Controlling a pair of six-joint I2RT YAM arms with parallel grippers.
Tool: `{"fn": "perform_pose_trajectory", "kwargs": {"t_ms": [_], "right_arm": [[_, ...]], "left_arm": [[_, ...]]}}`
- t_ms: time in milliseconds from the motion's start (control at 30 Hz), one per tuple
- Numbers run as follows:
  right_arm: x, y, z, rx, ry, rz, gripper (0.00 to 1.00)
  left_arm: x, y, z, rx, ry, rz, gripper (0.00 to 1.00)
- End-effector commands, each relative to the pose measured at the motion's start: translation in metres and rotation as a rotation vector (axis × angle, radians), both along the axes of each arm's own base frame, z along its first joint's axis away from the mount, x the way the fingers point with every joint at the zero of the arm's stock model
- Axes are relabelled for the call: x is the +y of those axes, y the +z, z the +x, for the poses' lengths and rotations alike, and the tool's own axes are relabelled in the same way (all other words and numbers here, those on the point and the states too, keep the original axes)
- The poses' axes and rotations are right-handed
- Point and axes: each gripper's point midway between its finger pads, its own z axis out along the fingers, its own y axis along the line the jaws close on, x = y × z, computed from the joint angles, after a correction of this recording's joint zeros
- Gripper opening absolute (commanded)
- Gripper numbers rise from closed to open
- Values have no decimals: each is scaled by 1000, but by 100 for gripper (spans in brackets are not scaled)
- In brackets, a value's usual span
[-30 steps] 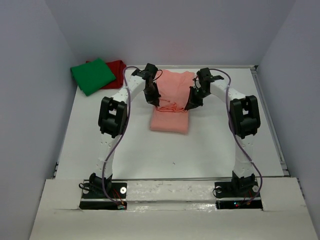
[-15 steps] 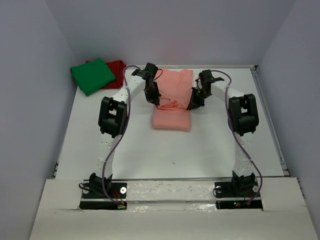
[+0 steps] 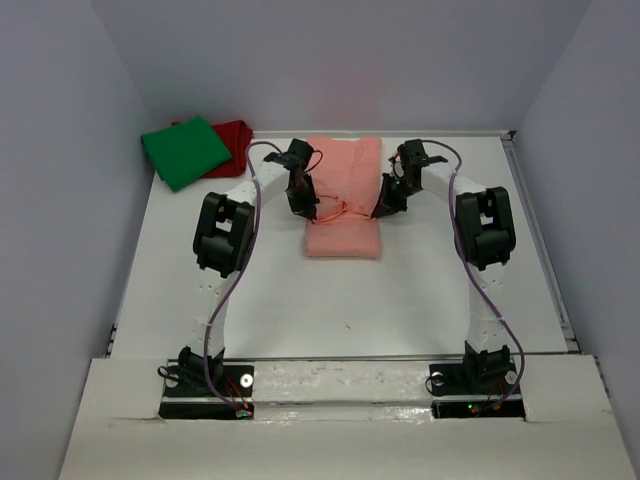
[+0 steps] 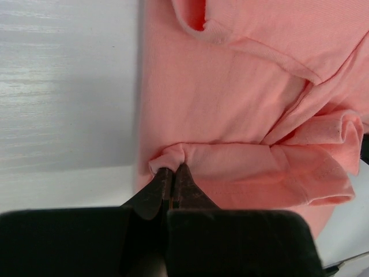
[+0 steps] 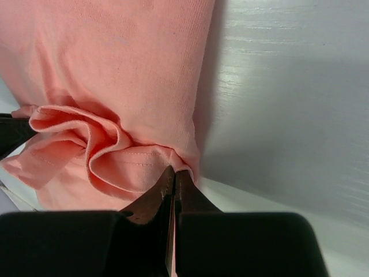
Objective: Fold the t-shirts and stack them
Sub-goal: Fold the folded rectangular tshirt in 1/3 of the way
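Note:
The salmon-pink t-shirt (image 3: 343, 200) lies at the far middle of the table, its near hem lifted and bunched across the middle. My left gripper (image 3: 313, 212) is shut on the hem's left corner (image 4: 167, 158), and my right gripper (image 3: 377, 213) is shut on its right corner (image 5: 183, 161). Between the two the fabric sags in loose folds (image 5: 86, 138). A folded bright green t-shirt (image 3: 186, 151) lies on a dark red t-shirt (image 3: 232, 135) in the far left corner.
The white table (image 3: 350, 300) is enclosed by grey walls on the left, back and right. Both arm bases stand at the near edge (image 3: 340, 385). A raised rail (image 3: 540, 240) runs along the table's right side.
Both grippers have lowered the pink hem a little. The visible near part of the shirt and the folded layer are nearly unchanged.

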Motion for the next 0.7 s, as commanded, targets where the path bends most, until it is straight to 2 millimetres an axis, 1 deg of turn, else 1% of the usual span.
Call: {"fn": "perform_pose_trajectory", "kwargs": {"t_ms": [0,167,200,233,267,300,333,367,400,433,533,567,600,633,667], "right_arm": [[-7,-4,21,-74,-8,-33,0],[-5,-2,19,-79,-3,-22,0],[-5,0,19,-83,-1,-19,4],[-5,0,20,-88,3,-16,29],[-5,1,20,-92,8,-18,29],[-6,2,20,-99,6,-27,57],[-7,10,21,-120,3,-28,63],[-9,13,24,-147,4,-36,67],[-10,21,25,-166,4,-43,76],[-11,24,26,-178,6,-46,76],[-13,37,29,-218,13,-55,77],[-12,46,31,-243,12,-50,77],[-12,52,31,-256,11,-45,77],[-11,55,31,-262,11,-37,77],[-9,64,31,-284,8,-21,77]], "left_arm": [[14,15,2,-48,7,46,1],[15,27,9,-83,14,48,3],[14,29,9,-85,14,47,4],[15,31,11,-91,18,45,5],[14,32,11,-94,17,44,8],[14,33,12,-99,20,46,23],[16,34,11,-101,29,54,35],[19,42,14,-125,46,67,53],[22,43,12,-133,54,70,99],[22,60,18,-190,67,58,99],[27,79,23,-253,94,62,99],[27,94,25,-288,101,53,99],[32,103,31,-323,121,68,99],[32,110,32,-342,123,66,99],[35,123,34,-373,135,65,99]]}}
